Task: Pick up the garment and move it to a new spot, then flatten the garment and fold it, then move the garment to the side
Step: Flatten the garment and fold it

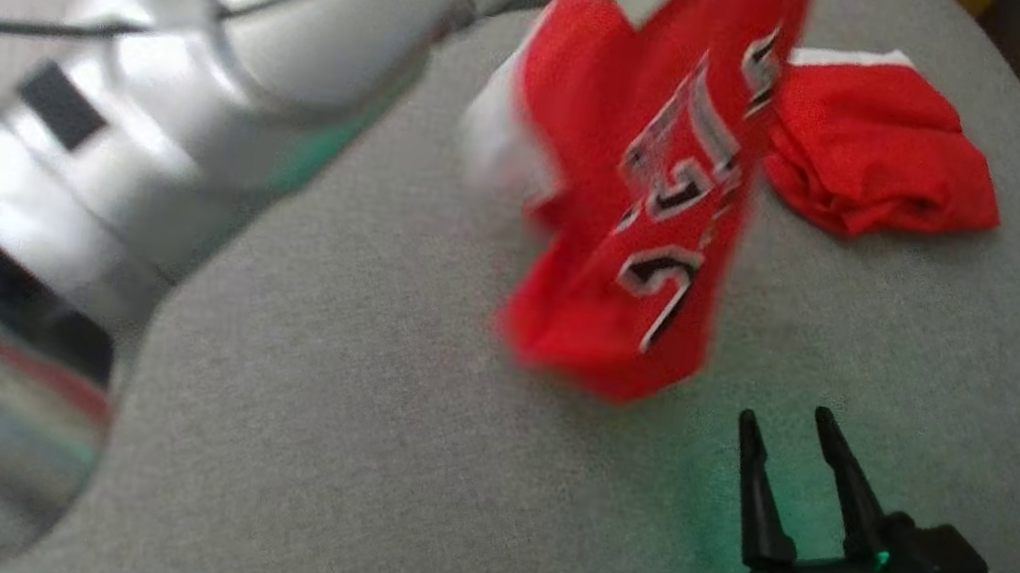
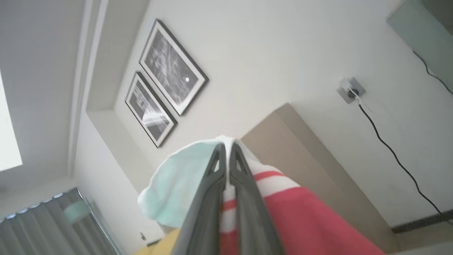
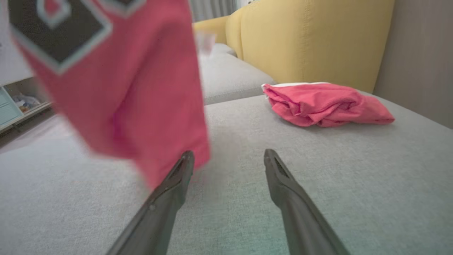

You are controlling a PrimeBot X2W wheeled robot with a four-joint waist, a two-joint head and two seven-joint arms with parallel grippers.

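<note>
Overhead first, head view: garment (image 1: 645, 196) hangs blurred above the grey cushion (image 1: 391, 471), its lower hem off the cushion surface, lettering facing out. Plain red cloth lump (image 1: 878, 155) lies near the cushion's far right edge, just beside the hanging garment. Right gripper (image 1: 783, 418) sits low over the cushion's near right part, fingers spread wide, nothing between them; bare cushion lies to its left. Left wrist view: left gripper (image 2: 227, 148) is pinched tight on the garment's white, red-striped edge, raised well above the cushion. Right wrist view: the garment's lower edge hangs just beside one finger; open cushion runs to the lump by the yellow backrest (image 3: 311, 39).
</note>
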